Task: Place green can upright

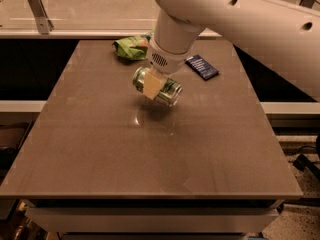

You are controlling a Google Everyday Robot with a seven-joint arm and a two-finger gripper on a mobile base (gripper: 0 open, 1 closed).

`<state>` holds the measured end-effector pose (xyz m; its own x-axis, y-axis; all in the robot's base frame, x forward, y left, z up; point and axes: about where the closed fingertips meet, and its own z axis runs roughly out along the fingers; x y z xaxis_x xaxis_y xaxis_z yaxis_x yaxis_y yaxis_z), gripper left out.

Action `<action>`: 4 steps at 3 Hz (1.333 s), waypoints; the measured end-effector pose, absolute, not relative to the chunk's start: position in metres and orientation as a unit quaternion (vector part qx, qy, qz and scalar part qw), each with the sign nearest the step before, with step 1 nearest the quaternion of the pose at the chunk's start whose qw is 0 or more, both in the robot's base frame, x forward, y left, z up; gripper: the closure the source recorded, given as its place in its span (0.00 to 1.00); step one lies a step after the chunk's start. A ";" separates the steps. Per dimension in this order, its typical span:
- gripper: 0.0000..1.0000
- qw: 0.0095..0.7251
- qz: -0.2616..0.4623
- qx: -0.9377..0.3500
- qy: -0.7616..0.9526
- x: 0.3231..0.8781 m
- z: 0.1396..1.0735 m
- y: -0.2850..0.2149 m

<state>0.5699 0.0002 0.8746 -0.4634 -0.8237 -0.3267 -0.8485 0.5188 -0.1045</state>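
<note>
My gripper [155, 87] hangs over the back half of the table [150, 154], a little left of its middle line, and it is clamped on the green can [170, 91]. There is one can, and it is the only thing I am grasping. One pale finger pad [151, 85] lies flat across the near side of the can's body; my other finger is hidden behind the can. The can lies on its side in my grip, not upright. Its long axis runs from upper left to lower right, with one silver end toward the left rear and the other toward the right front. It appears to be held clear of the tabletop, since a faint dark patch sits on the surface below it and apart from it, though from this angle I cannot be certain of the gap.

My one arm [240, 19] comes in from the upper right, white and thick, and bends down to the wrist above the can.

Two other things lie on the table, both toward its far edge. One green snack bag [129, 48], crumpled, lies behind and to the left of the can, close to my wrist but apart from the can. One dark blue packet [202, 66] lies flat behind and to the right of the can, also apart from it.
</note>
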 end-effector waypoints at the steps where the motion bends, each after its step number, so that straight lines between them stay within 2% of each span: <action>1: 1.00 0.205 0.051 -0.489 0.846 0.573 0.890 0.002; 4: 1.00 0.336 0.135 -0.473 0.803 0.579 0.931 0.009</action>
